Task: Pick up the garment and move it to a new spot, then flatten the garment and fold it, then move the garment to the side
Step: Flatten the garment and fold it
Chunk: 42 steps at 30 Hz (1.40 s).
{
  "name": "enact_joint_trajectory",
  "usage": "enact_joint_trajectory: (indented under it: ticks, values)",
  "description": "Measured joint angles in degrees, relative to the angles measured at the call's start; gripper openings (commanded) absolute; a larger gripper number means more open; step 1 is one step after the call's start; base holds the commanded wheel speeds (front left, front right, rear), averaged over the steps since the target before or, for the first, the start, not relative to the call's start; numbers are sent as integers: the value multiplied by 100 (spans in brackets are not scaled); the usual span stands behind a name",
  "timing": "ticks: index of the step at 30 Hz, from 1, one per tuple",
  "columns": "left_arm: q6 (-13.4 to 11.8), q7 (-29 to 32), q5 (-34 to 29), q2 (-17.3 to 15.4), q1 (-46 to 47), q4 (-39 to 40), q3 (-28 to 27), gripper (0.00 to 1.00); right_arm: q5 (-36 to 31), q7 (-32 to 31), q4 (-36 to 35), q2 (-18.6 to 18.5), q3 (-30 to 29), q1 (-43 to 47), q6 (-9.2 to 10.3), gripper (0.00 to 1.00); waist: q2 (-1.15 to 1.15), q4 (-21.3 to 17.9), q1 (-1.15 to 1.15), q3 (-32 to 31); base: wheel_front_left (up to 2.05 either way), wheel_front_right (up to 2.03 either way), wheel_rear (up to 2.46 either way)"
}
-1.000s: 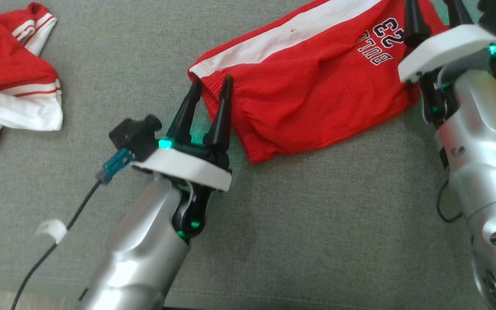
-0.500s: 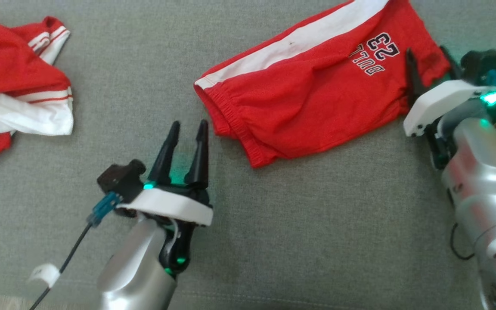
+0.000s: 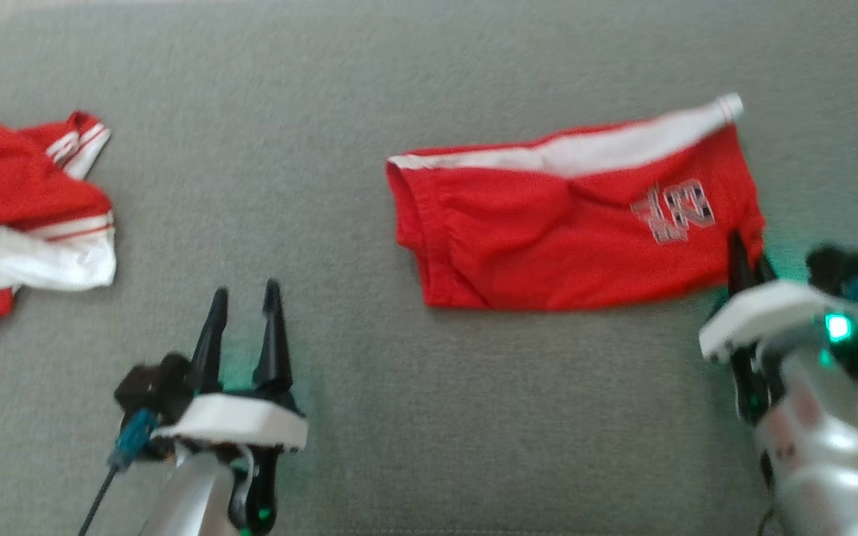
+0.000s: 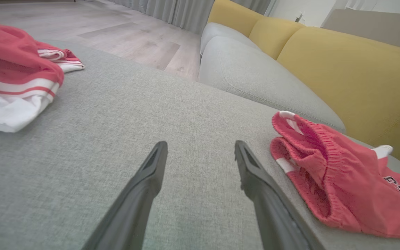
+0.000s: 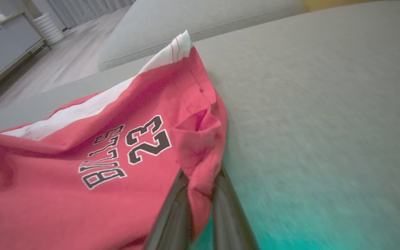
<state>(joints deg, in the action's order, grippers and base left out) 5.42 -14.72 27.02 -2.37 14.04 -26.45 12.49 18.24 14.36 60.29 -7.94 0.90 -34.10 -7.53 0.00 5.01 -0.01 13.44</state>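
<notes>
Grey sofa cushion (image 3: 369,387) carries everything you're working on. Your left wrist view has a yellow backrest (image 4: 342,69), wooden floor (image 4: 134,34) and curtains (image 4: 175,10) behind it.

Far left: a crumpled red-and-white heap (image 3: 27,201) with striped trim lies on the cushion, well apart from both your hands.

Next, your left hand (image 3: 244,292): fingers apart, gripping nothing, tips over bare cushion. It sits between the heap and the garment, touching neither.

Right of centre: the garment (image 3: 548,238), red with a white band along its far edge. Its elastic hem is at the left end, facing your left hand, with bare cushion between them. Black white-outlined "BULLS 23" sits near its right end. It lies mostly flat, a bit bunched.

Far right: your right hand (image 3: 748,257) is clamped on the garment's near right corner. In the right wrist view red fabric is pinched between the two fingers.
</notes>
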Motion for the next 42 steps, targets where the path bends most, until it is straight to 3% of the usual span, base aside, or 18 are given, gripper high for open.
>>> enact_joint_trajectory:
  ticks: [7,13,19,24,26,28,32,36,42]
  values:
    - [-37,0,-137,-4,-534,7,-298,100,127,0,-636,110,-365,954,0,0,0,-297,0,-436,0,0,0]
    - [-36,1,-141,-4,-749,-27,-302,100,-16,0,-1269,182,-203,996,0,0,0,-336,1,-587,0,0,0]
    - [-35,0,-202,-5,-749,-94,-252,100,-68,0,-1820,312,983,643,0,0,0,-115,1,-676,0,0,0]
    - [-40,1,-169,-5,-777,-126,-138,100,369,0,-1890,390,2473,305,0,0,0,211,1,-760,0,0,0]
    - [-48,1,-169,-5,-810,-133,-131,100,576,0,-1874,391,2792,308,0,0,0,285,1,-779,0,0,0]
    - [-89,1,-169,-5,-896,-165,-125,100,816,-3,-1722,398,3248,328,0,100,0,422,1,-813,0,0,0]
    - [-97,1,-168,-13,-1023,-212,-135,100,1260,-2,-1626,401,3719,366,0,100,0,605,1,-867,0,0,0]
    - [-199,1,-375,-14,-1022,-108,-175,100,1474,-1,-1735,404,3905,459,0,100,0,523,1,-870,0,0,0]
    - [-449,1,-950,-16,-1018,145,-379,100,1135,0,-2168,411,2727,715,0,100,0,176,1,-877,0,0,0]
